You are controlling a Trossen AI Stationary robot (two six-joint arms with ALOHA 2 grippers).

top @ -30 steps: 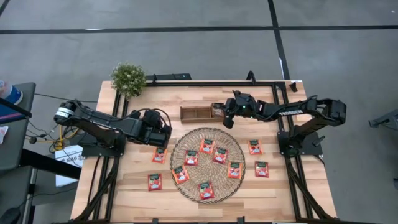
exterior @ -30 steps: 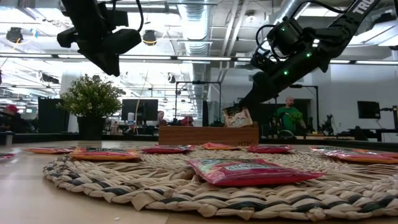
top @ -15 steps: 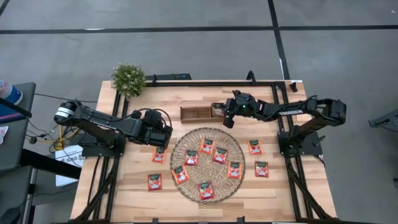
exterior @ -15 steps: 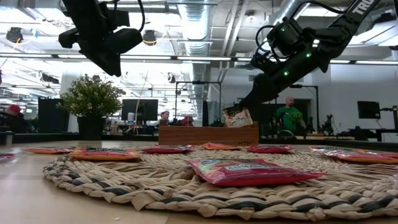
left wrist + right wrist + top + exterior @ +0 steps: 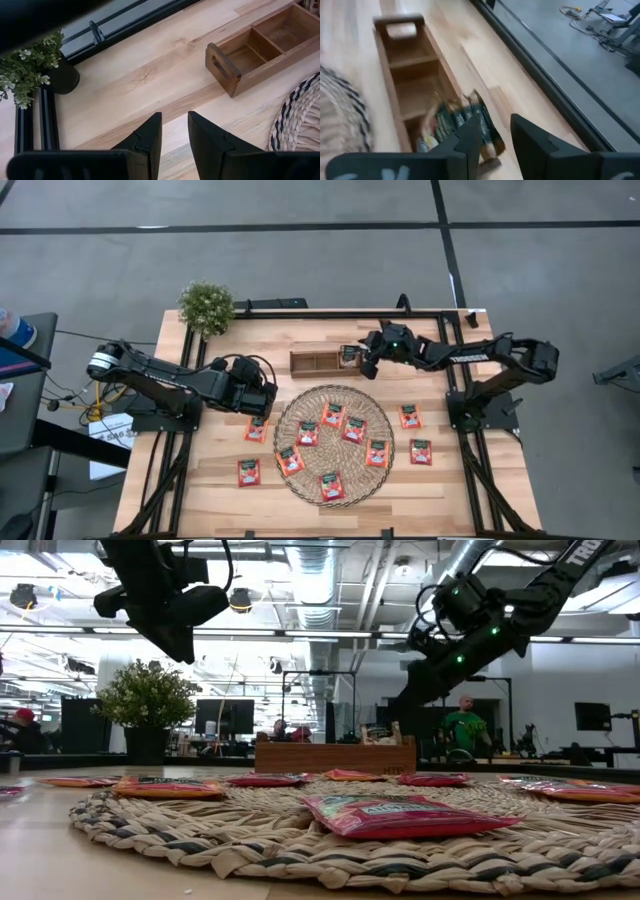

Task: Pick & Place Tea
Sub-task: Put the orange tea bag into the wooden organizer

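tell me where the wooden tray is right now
In the high view the wooden tray sits toward the table's far edge, just beyond the round woven mat, with the right gripper at its right end.

One camera hangs over the table (image 5: 200, 480), looking straight down on the whole of it. Another sits at tabletop level, right up against the mat (image 5: 300, 840), facing level across it into the room behind. Each wrist camera looks forward and down past its own fingers, close to the wood. All four views take in the tray (image 5: 313, 362), which the two wrist cameras see from opposite ends.
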